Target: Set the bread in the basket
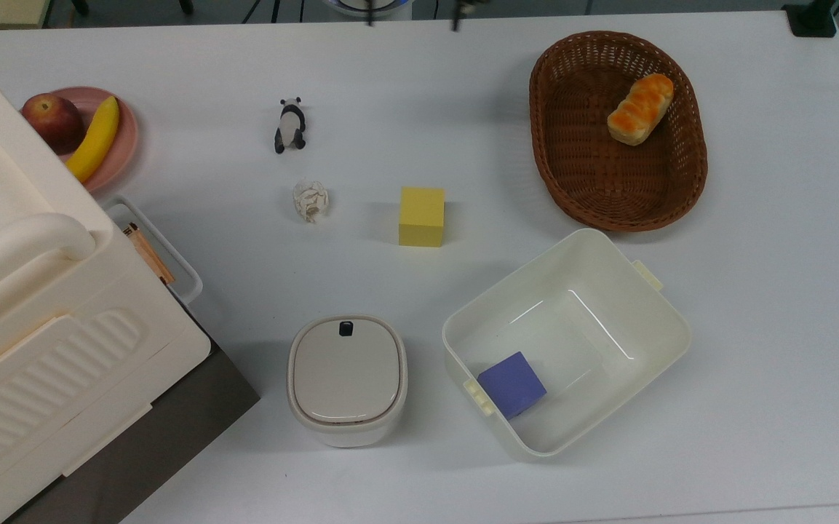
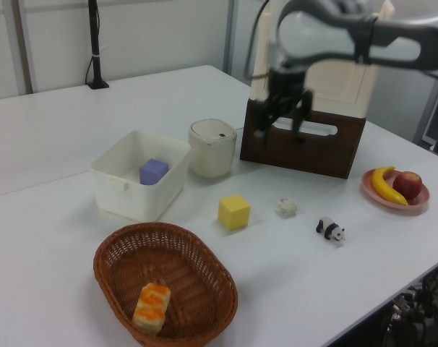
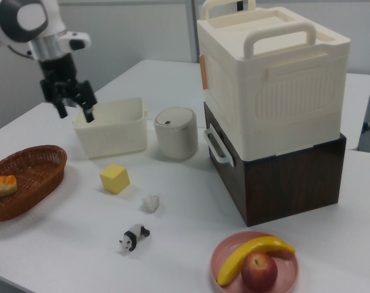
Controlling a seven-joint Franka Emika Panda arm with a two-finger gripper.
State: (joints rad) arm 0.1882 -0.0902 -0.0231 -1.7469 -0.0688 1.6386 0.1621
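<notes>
The bread [image 1: 639, 108], a small loaf with a glossy orange-golden top, lies inside the brown wicker basket [image 1: 544, 124] near its far end in the top view. In the left view the bread [image 2: 152, 307] rests at the near end of the basket [image 2: 132, 246]. In the right view the bread [image 3: 2, 185] sits in the basket [image 3: 35, 163] at the right view's left edge. My gripper [image 2: 280, 130] hangs high above the table, far from the basket, open with nothing between its fingers. The right view shows the gripper [image 3: 75, 113] in front of the white tub.
A yellow cube [image 1: 422, 216] sits mid-table. A white tub [image 1: 674, 320] holds a purple cube [image 1: 511, 383]. A lidded canister [image 1: 347, 378], a toy panda [image 1: 290, 125], a crumpled wrapper [image 1: 311, 200], a fruit plate [image 1: 126, 135] and a tall cream box [image 1: 26, 327] stand around.
</notes>
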